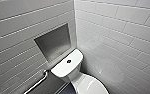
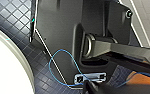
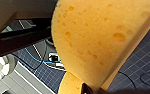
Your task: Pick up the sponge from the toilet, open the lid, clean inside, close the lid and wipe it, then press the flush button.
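The white toilet (image 1: pixel 73 77) stands in the corner of the tiled walls. Its cistern top (image 1: pixel 63 67) carries the small dark flush button (image 1: pixel 69 61) in the middle. Below that, the glossy white lid (image 1: pixel 91 86) lies shut over the bowl. The orange-yellow sponge (image 3: pixel 98 37) looms large and bent in the right wrist view, hanging above the dark floor tiles, with my right gripper (image 3: pixel 88 88) shut on its lower edge. My left gripper is shut with nothing seen in it.
A grey recessed niche (image 1: pixel 53 42) is set in the wall left of the cistern, and a metal grab rail (image 1: pixel 38 82) runs below it. Dark tiled floor (image 2: pixel 13 20), a blue cable (image 2: pixel 58 65) and a white curved surface (image 2: pixel 6 70) appear by the left wrist.
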You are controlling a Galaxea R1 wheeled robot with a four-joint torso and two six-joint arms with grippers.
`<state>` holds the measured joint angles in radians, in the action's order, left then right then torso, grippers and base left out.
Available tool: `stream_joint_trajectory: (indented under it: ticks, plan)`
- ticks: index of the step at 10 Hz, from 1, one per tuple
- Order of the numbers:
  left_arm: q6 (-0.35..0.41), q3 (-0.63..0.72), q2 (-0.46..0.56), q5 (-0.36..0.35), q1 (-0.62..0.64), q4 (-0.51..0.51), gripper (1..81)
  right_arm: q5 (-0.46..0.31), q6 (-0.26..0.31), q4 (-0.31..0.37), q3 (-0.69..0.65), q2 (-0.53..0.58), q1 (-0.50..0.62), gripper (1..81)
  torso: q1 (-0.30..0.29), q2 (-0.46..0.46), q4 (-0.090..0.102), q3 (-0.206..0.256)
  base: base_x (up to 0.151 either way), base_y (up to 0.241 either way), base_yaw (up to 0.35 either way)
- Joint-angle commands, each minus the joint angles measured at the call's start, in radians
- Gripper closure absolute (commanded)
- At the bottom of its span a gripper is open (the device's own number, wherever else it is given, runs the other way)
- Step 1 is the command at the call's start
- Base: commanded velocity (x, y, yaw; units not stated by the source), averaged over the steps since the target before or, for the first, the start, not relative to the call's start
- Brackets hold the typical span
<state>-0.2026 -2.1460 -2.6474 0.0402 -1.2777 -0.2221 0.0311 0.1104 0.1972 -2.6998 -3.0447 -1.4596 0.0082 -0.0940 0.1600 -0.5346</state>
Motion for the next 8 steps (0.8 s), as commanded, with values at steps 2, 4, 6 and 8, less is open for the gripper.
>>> stream_joint_trajectory:
  ticks: [2, 4, 6, 8]
  plan:
    - [0.002, -0.332, -0.258, 0.036, -0.084, -0.017, 81.1, -0.085, 0.003, -0.012, 0.011, -0.025, -0.003, 81.1, 0.0, 0.0, 0.0, 0.0, 0.0, 0.0, 0.0]
    - [0.0, -0.483, -0.356, 0.036, -0.096, -0.019, 81.1, -0.091, 0.006, -0.013, 0.012, -0.027, 0.0, 81.1, 0.0, 0.0, 0.0, 0.0, 0.0, 0.0, 0.0]
    - [-0.001, -0.577, -0.407, 0.038, -0.102, -0.017, 81.1, -0.088, 0.003, -0.012, 0.011, -0.03, -0.002, 81.1, 0.0, 0.0, 0.0, 0.0, 0.0, 0.0, 0.0]
    - [-0.002, -0.589, -0.41, 0.046, -0.102, -0.019, 81.1, -0.088, 0.002, -0.007, 0.006, -0.031, -0.003, 81.1, -0.001, 0.0, 0.0, 0.0, 0.0, 0.0, 0.0]
